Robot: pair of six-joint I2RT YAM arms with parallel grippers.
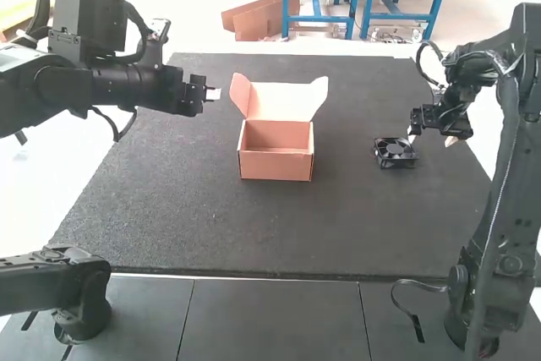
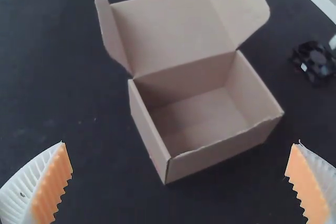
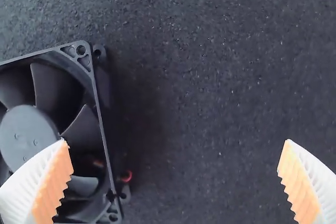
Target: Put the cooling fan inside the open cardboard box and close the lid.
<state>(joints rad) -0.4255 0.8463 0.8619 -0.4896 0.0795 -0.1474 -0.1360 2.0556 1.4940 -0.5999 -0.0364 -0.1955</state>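
We find the cooling fan (image 1: 396,152) lying flat on the black surface (image 1: 169,200), to the right of the cardboard box (image 1: 276,151) and well apart from it. Its blades face up, so its axle points straight up; the frame is square (so we can name no long axis). The box stands upright with its mouth open to the top and its longer side running left to right. Its lid (image 1: 279,95) stands up from the far wall, with a flap at each end. The right fingers (image 3: 47,182) are spread wide and grip nothing; they hang just above the fan's right part, one over its frame, the other over bare surface. The left fingers (image 2: 50,182) are also spread wide and grip nothing, raised left of the box and pointing toward it.
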